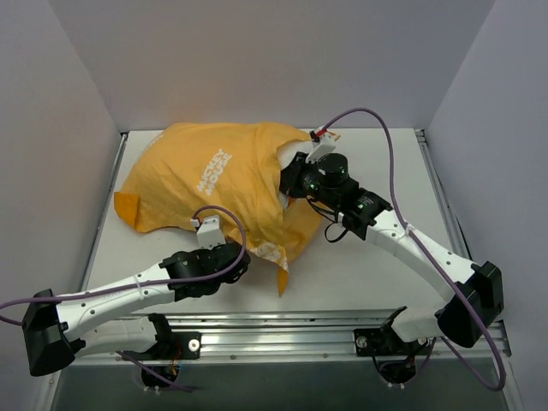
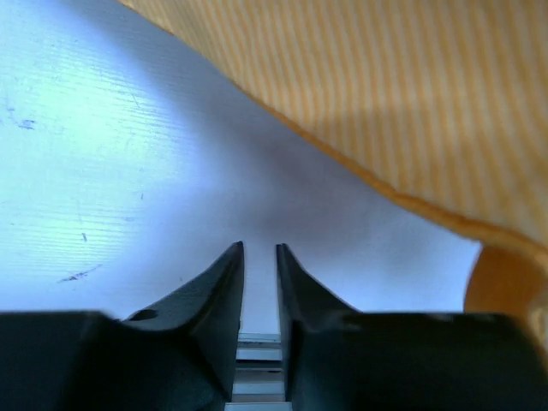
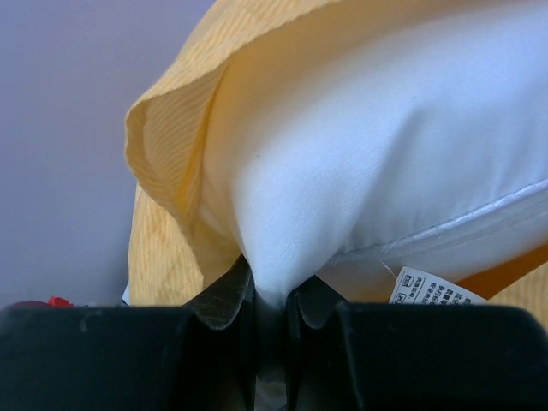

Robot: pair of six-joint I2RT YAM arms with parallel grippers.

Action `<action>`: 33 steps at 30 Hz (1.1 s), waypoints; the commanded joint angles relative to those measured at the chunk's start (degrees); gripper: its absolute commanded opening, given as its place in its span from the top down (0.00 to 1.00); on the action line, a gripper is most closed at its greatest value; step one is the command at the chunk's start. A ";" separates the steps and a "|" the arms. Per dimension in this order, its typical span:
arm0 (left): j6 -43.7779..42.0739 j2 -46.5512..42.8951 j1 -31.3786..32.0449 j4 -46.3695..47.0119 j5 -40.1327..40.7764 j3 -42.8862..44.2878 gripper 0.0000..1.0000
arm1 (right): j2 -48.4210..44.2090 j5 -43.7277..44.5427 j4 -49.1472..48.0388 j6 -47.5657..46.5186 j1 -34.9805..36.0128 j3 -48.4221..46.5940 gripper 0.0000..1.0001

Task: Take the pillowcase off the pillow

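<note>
The orange-yellow pillowcase (image 1: 205, 180) with white lettering lies bunched on the far left of the table, still over most of the pillow. A white corner of the pillow (image 1: 290, 157) sticks out at its right opening. My right gripper (image 1: 289, 178) is shut on that white pillow corner (image 3: 360, 154), with the pillowcase hem (image 3: 171, 154) pulled back around it. My left gripper (image 1: 242, 261) sits low at the pillowcase's near edge. In the left wrist view the left gripper (image 2: 259, 248) has its jaws nearly together with nothing between them, and the pillowcase fabric (image 2: 385, 103) is above and to the right.
A white care label (image 3: 432, 287) hangs from the pillow seam by my right fingers. The white table (image 1: 368, 265) has a metal rail along the near edge (image 1: 282, 330) and grey walls on three sides. A red-white connector (image 1: 324, 134) lies behind my right wrist.
</note>
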State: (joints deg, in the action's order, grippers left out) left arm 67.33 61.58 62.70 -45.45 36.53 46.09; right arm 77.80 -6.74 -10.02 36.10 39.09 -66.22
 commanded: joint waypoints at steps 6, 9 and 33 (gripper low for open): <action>-10.54 -2.34 1.28 22.39 -7.60 -0.37 0.09 | -1.34 3.58 -3.69 -0.94 2.30 -0.49 1.00; -12.22 -5.23 1.29 35.49 -13.14 -5.47 0.06 | -0.90 4.02 -3.86 -1.20 2.57 -0.32 1.00; -13.20 -0.24 1.02 54.95 -7.63 -13.13 0.08 | 0.51 5.42 -4.39 -1.03 4.41 0.56 1.00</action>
State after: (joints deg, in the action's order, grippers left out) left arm 53.47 59.66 63.77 6.70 22.81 30.11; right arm 79.35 -2.92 -6.96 34.89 42.76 -64.38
